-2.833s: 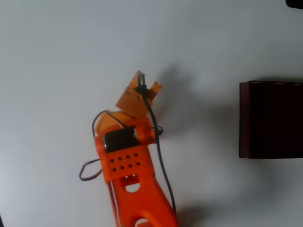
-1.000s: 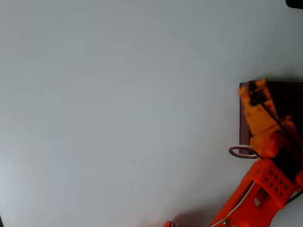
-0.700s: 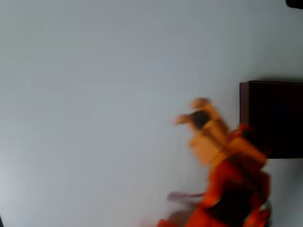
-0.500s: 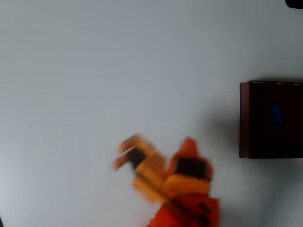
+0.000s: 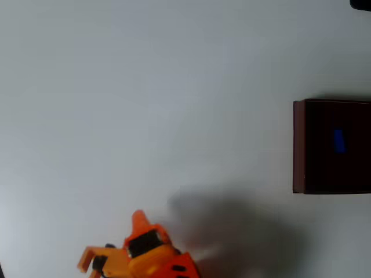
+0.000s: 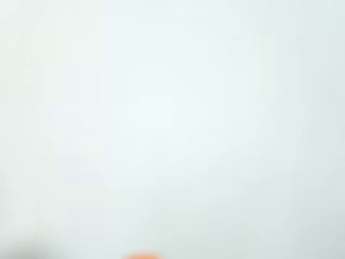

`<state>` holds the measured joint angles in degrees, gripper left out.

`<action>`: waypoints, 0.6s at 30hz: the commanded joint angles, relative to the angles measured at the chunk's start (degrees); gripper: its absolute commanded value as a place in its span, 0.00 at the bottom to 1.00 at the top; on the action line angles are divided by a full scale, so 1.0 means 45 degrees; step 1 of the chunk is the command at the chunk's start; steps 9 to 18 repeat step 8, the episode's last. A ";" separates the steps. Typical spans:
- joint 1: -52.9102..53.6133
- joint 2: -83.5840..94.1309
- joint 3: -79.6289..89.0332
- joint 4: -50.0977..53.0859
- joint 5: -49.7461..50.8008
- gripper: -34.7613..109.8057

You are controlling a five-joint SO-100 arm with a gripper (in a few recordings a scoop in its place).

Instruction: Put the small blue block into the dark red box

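The dark red box [image 5: 299,147] stands at the right edge of the overhead view, and its inside is nearly black. The small blue block [image 5: 339,141] lies inside it, near the middle of the part that shows. My orange gripper [image 5: 86,265] is far from the box, low at the bottom left of the overhead view, pointing left. Its fingers stand apart with nothing between them. The wrist view is a white blur of table with an orange sliver [image 6: 143,256] of the gripper at its bottom edge.
The white table [image 5: 145,104] spreads wide between the gripper and the box. The arm's shadow [image 5: 232,231] falls on the table right of the arm. A dark object [image 5: 360,3] sits at the top right corner.
The gripper was over the box a second ago. It has swung fast to the left and down to the bottom left corner. The blue block now lies uncovered in the box.
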<state>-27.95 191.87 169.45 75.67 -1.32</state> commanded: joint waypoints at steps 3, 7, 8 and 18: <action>-0.0801 0.0156 0.0605 0.0352 0.0020 0.24; -0.0781 0.0156 0.0605 0.0352 0.0020 0.24; -0.0781 0.0156 0.0605 0.0352 0.0059 0.24; -0.0781 0.0156 0.0605 0.0352 0.0059 0.24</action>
